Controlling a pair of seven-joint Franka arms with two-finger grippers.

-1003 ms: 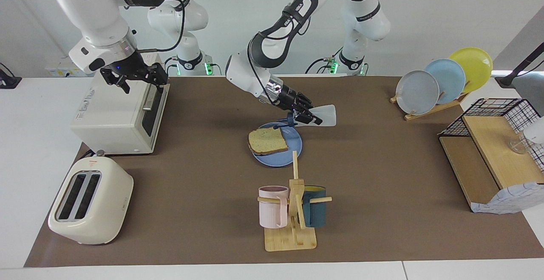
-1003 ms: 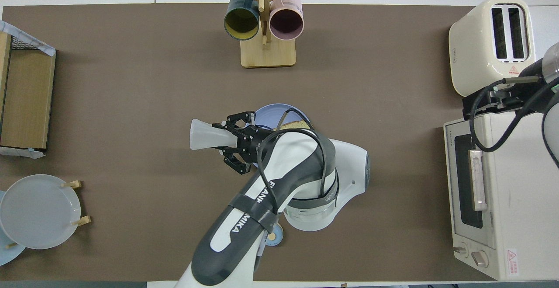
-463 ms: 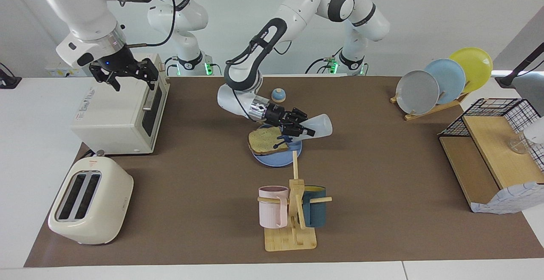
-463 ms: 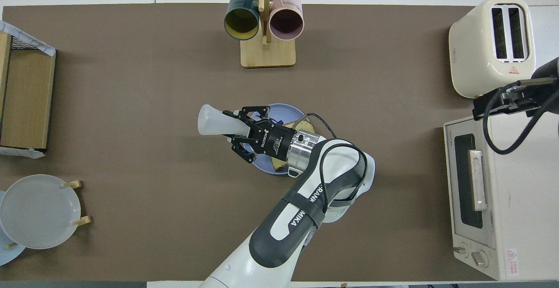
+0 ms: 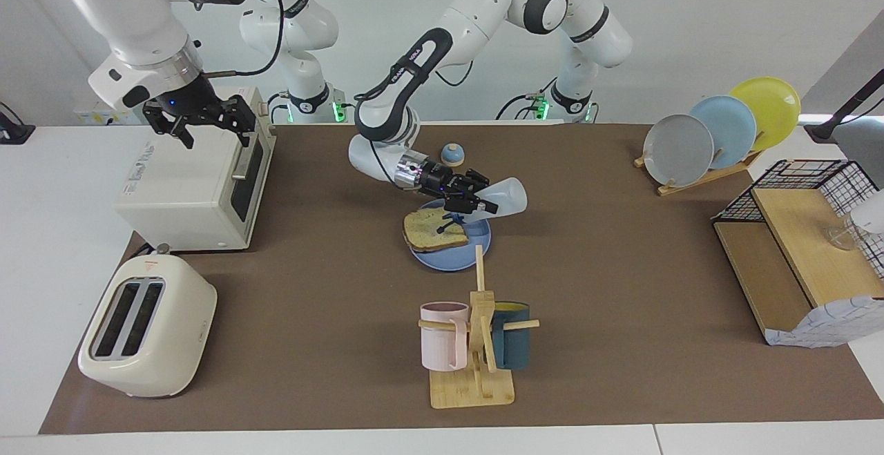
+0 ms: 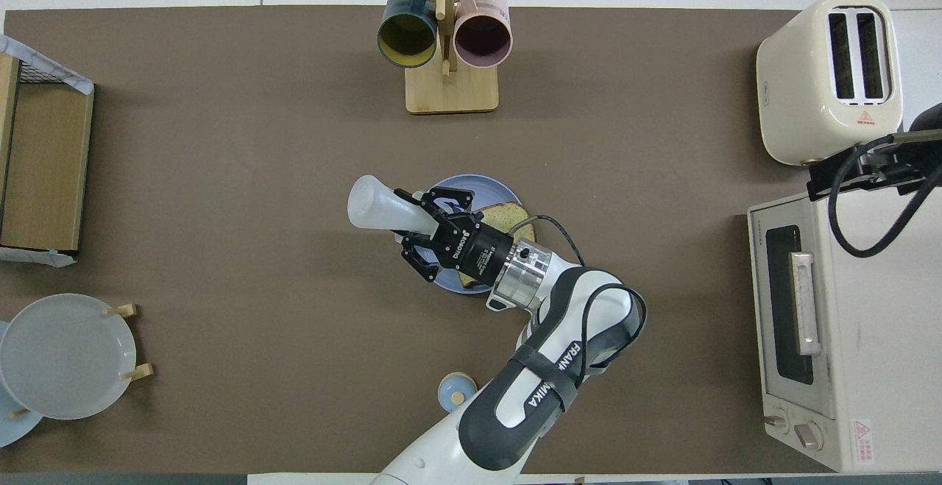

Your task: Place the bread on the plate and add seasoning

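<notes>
1. The left gripper point(image 5: 471, 201) clamped the seasoning point(image 5: 503, 197) near its capped end and held it tipped almost on its side over the plate point(image 5: 476, 244), cap end down toward the bread point(image 5: 435, 229); from overhead the same gripper point(image 6: 427, 233) covered part of the slice.

2. The bottle's pale body stuck out past the fingers toward the left arm's end of the table, its base just clear of the plate's rim in the overhead view point(image 6: 377, 207).

3. The bread lay flat on the plate directly beneath the gripper, one edge overhanging the rim toward the right arm's end of the table; parts of the slice point(image 6: 508, 216) showed on both sides of the gripper from above.

4. The plate point(image 6: 489, 187) sat on the table's brown mat under the gripper, with the mug rack point(image 5: 476, 344) farther from the robots than it and the bell point(image 5: 452, 155) nearer to them.

5. The right gripper point(image 5: 204, 120) waited above the oven point(image 5: 190, 186), its fingers spread apart and holding nothing; from above only its dark body and cables point(image 6: 868, 172) showed at the frame's edge.

6. The toaster point(image 5: 148, 327) stood beside the oven, farther from the robots, well away from the left gripper.
</notes>
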